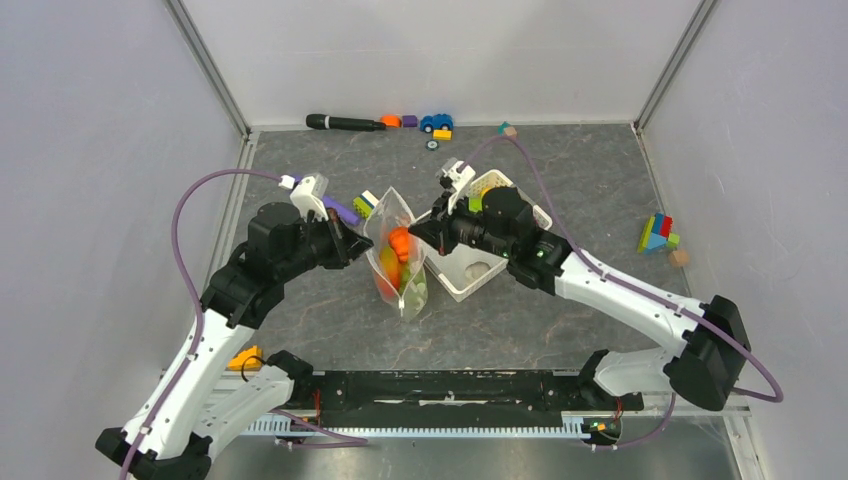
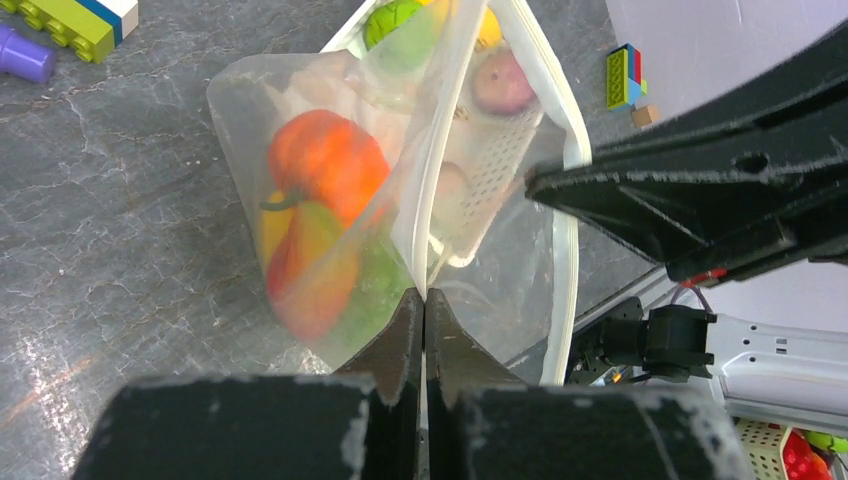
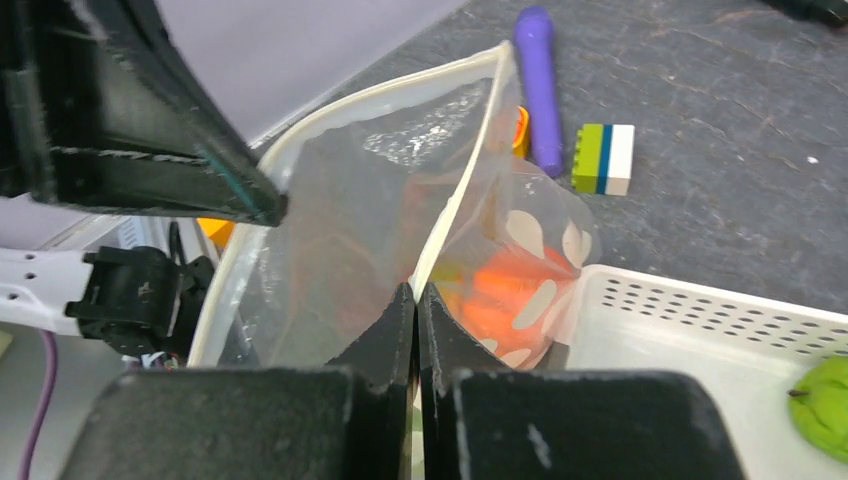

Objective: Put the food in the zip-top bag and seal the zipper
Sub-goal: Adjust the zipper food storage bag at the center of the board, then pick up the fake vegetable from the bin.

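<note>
Your left hand [image 2: 424, 300] and right hand [image 3: 415, 294] each pinch the zip-top bag [image 1: 398, 270] rim, holding it upright (apparently to keep it open for more food).

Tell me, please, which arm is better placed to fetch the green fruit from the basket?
Right: the right gripper is beside the basket holding the green fruit; the left gripper is beyond the zip-top bag both pinch.

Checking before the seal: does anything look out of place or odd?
The left hand and right hand pinch the mouth of the zip-top bag, yet a green fruit lies in the white basket, outside the bag. Nothing looks spilled or torn.
</note>
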Controlling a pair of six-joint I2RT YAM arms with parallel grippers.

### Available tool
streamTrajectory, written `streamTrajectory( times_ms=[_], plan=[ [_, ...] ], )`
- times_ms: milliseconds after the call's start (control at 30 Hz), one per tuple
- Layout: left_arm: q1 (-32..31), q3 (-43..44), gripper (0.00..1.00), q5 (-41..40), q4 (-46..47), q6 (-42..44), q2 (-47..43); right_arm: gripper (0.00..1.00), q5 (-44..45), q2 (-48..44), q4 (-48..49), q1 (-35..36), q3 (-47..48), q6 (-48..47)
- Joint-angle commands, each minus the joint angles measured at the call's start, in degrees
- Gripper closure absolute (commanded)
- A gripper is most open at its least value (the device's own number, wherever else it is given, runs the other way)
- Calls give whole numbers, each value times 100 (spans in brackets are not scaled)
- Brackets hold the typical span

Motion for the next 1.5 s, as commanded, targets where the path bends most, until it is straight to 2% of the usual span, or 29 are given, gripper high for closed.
streamTrajectory(
  times_ms=[0, 100, 300, 400, 467, 533, 567, 667, 833, 1067, 1267, 1467],
  plan=[
    [72, 25, 98, -153, 189, -41, -8, 98, -165, 334, -596, -285, 642, -240],
    [77, 34, 98, -369, 106, -6, 23, 98, -417, 511, -610, -530, 770, -249],
    [86, 34, 98, -543, 53, 48, 169, 94, -969, 603, -204, -570, 549, -548],
    [94, 17, 98, -559, 70, 41, 259, 85, -882, 576, -176, -573, 517, -662],
    [94, -14, 98, -573, 113, 36, 278, 71, -806, 531, -171, -572, 543, -769],
    [92, -23, 98, -560, 115, 41, 298, 45, -795, 482, -180, -580, 574, -878],
    [98, -19, 98, -562, 114, 45, 299, 39, -788, 453, -184, -583, 593, -949],
    [111, -28, 98, -593, 124, 35, 299, 2, -417, 355, -394, -630, 735, -978],
    [121, -36, 98, -544, 140, 42, 307, 2, 363, 90, -729, -783, 834, -1004],
    [130, -37, 98, -390, 161, 57, 362, 2, 1683, -145, -997, -1269, 361, -747],
    [138, -45, 98, -276, 201, 87, 357, 2, 1856, 310, -1000, -1667, 37, -294],
    [138, -80, 98, -221, 257, 103, 330, 2, 2018, 1071, -752, -1719, 71, -37]
  ],
)
